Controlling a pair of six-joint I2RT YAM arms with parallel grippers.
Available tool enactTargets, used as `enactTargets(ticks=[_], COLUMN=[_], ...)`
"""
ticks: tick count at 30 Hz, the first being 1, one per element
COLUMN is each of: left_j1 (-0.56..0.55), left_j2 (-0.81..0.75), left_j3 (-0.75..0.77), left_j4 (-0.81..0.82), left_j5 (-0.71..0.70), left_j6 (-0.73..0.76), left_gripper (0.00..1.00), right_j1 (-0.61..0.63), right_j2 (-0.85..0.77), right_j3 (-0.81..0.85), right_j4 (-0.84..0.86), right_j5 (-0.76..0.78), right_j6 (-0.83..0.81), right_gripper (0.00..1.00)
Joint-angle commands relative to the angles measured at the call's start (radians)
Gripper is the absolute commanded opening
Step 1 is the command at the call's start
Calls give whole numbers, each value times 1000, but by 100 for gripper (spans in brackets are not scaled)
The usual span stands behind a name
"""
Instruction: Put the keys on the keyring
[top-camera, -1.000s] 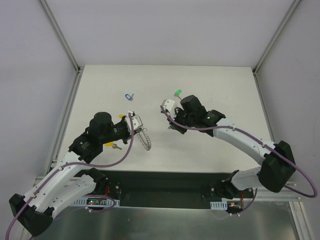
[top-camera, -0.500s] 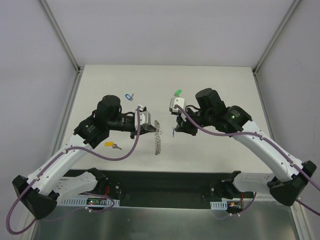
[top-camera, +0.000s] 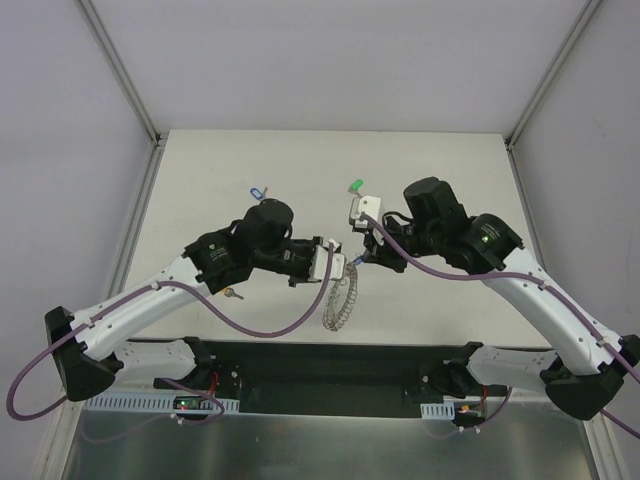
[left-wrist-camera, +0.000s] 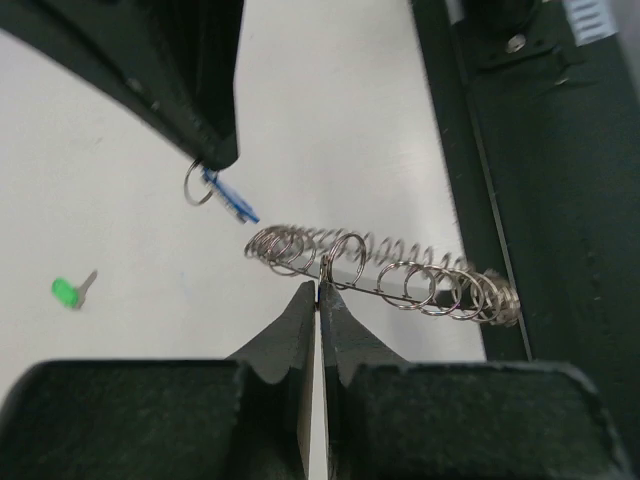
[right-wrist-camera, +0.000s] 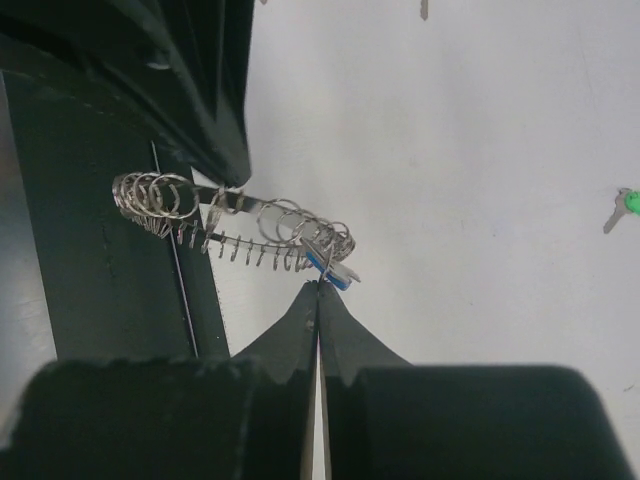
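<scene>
The top external view looks steeply down from above and behind the arm bases (top-camera: 330, 385), far enough to take in the whole tabletop (top-camera: 450, 180). The wrist views sit close behind the left end effector (left-wrist-camera: 318, 290) and right end effector (right-wrist-camera: 318, 288), facing each other, and both share the keyring (left-wrist-camera: 410, 283) and blue key (left-wrist-camera: 232, 200).

The left gripper (left-wrist-camera: 318, 292) and right gripper (right-wrist-camera: 318, 290), both closed, stood tip to tip above the near middle of the white table (top-camera: 450, 180). The wreath-like silver wire keyring (top-camera: 342, 300) hanging from the left one, with the small blue-headed key (left-wrist-camera: 232, 198) pinched in the right, filled the gap between them. Both arms barred the near half. Beyond them lay open tabletop with 2 small obstacles: a green-headed key (top-camera: 354, 186) and a pale-blue-headed key (top-camera: 258, 191).
</scene>
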Motion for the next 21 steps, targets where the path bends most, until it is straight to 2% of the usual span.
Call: enactTargets(ticks=[1, 9, 15, 21], left_j1=[-7, -7, -7, -7], left_j2=[29, 25, 13, 8], left_j3=[40, 33, 4, -10], left_j4=[11, 108, 166, 185], left_j5=[-271, -177, -100, -86], left_j6=[62, 16, -6, -9], left_gripper=[0, 0, 0, 0], right_j1=[-11, -17, -17, -29], right_j2=[-40, -35, -26, -11], right_j3=[-33, -37, -66, -80], right_j4=[6, 21, 83, 149], right_j5=[72, -10, 37, 88], right_j6=[-19, -19, -3, 20], right_gripper=[1, 1, 1, 1])
